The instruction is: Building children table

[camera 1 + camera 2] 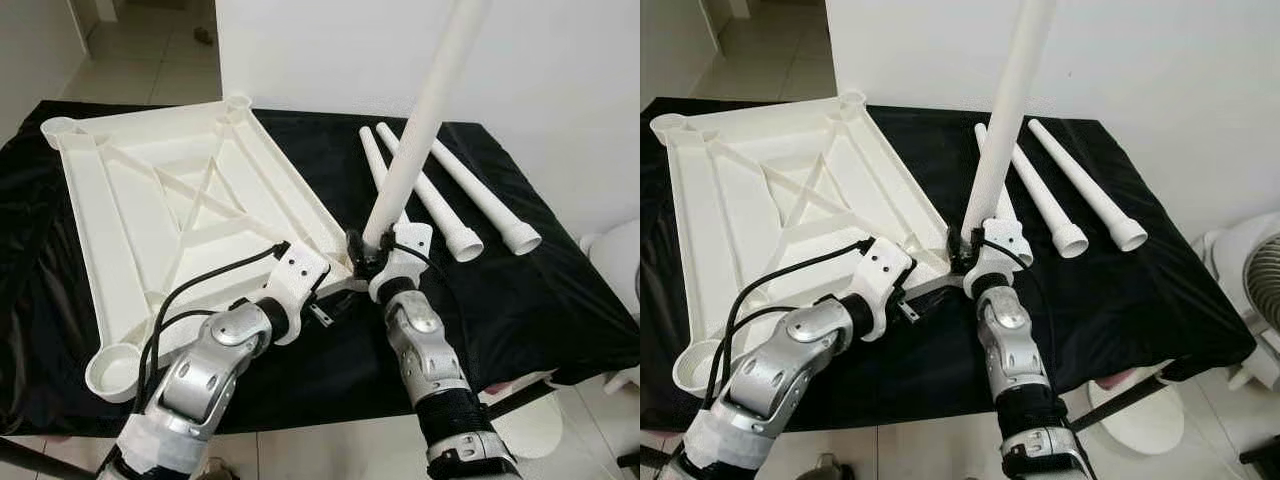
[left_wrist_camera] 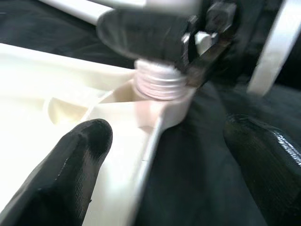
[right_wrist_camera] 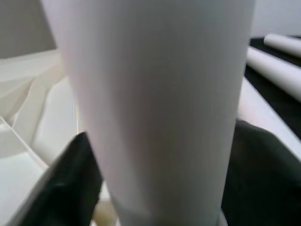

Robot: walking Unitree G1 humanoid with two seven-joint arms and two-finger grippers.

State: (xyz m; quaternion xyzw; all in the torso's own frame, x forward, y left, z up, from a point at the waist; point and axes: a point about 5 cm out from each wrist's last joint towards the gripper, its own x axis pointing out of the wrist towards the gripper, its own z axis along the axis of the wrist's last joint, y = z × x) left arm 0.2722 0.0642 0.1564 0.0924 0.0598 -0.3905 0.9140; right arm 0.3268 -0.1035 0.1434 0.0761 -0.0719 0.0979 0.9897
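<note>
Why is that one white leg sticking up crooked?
The white leg in the right hand leans sideways. Its threaded end sits in the tabletop's corner socket, not fully screwed in.

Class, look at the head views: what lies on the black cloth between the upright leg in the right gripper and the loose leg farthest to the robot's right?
Two more loose legs lie there, visible in both eye views.
</note>
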